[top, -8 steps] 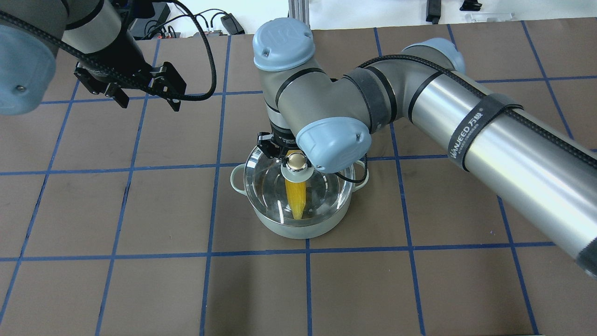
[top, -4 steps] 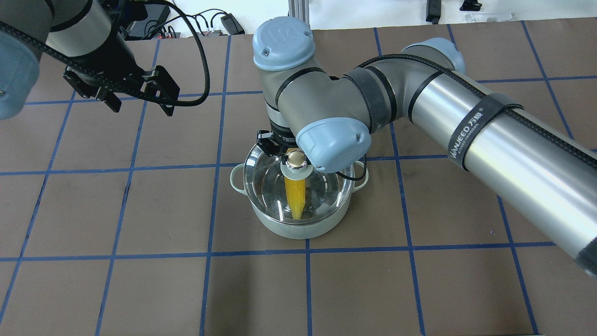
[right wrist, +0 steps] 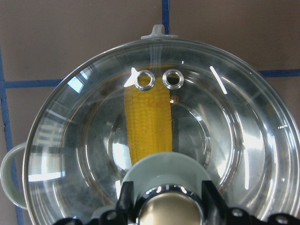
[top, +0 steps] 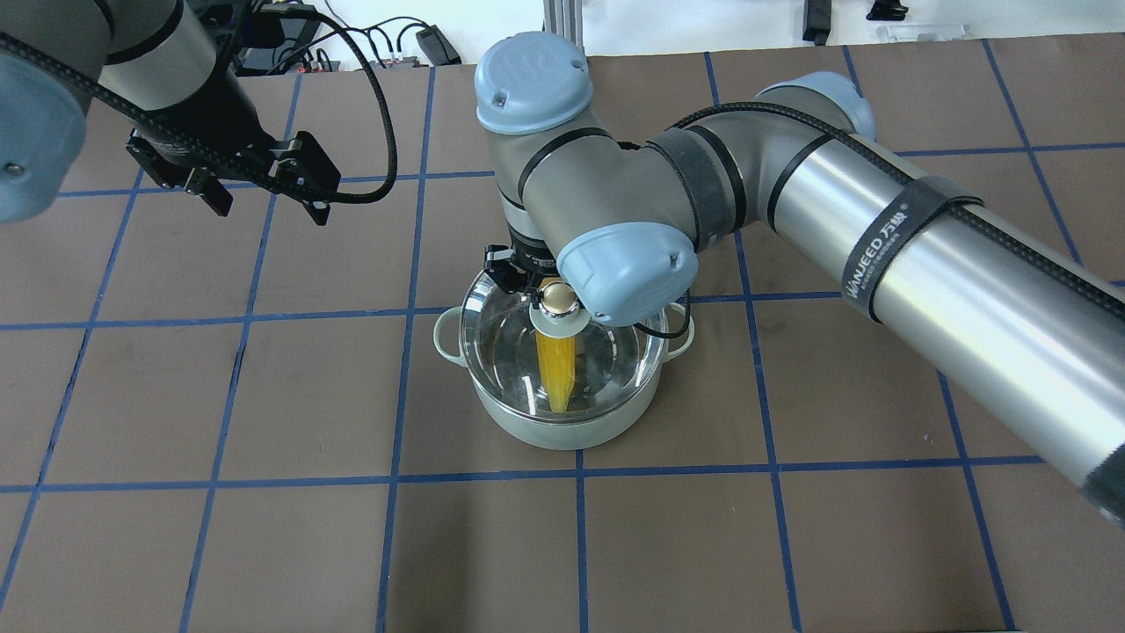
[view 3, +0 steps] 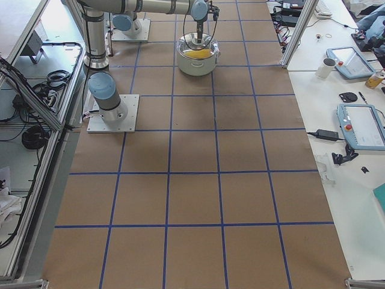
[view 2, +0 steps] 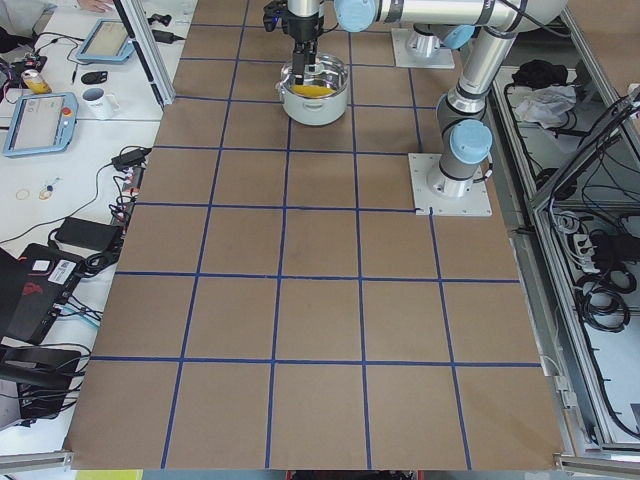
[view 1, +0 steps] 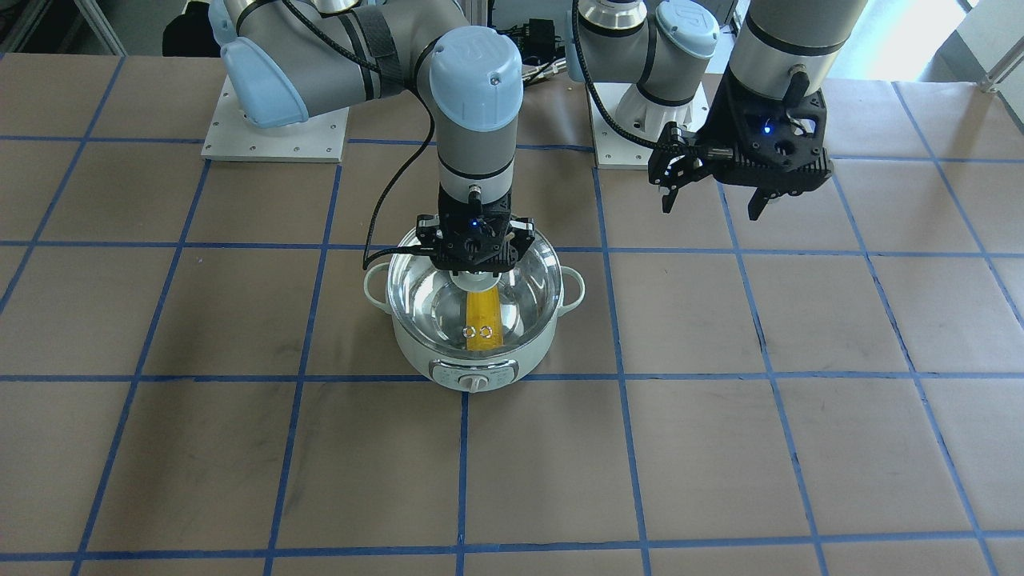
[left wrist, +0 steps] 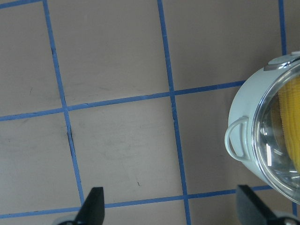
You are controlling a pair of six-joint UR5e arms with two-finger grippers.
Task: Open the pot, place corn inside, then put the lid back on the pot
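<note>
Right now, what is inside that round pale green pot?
A bright yellow ear of corn, seen through the clear glass dome lid. The knob and the right gripper cover one end of the corn.

Table (view 3: 192, 150): brown cover, marked into squares by a blue tape grid (view 3: 216, 172). A white bench (view 3: 313, 102) runs along one long edge of the table. On the bench, going out from that edge, are a white mug (view 3: 328, 68), a black power brick (view 3: 328, 133) with its cable, and two grey handheld screens with red buttons (view 3: 355, 61) (view 3: 361, 126), with an aluminium post (view 3: 295, 33) standing at the table's edge near the mug. Off the table's opposite long edge, black cable coils (view 3: 30, 137) lie on a lower grey shelf behind a metal rail.
</note>
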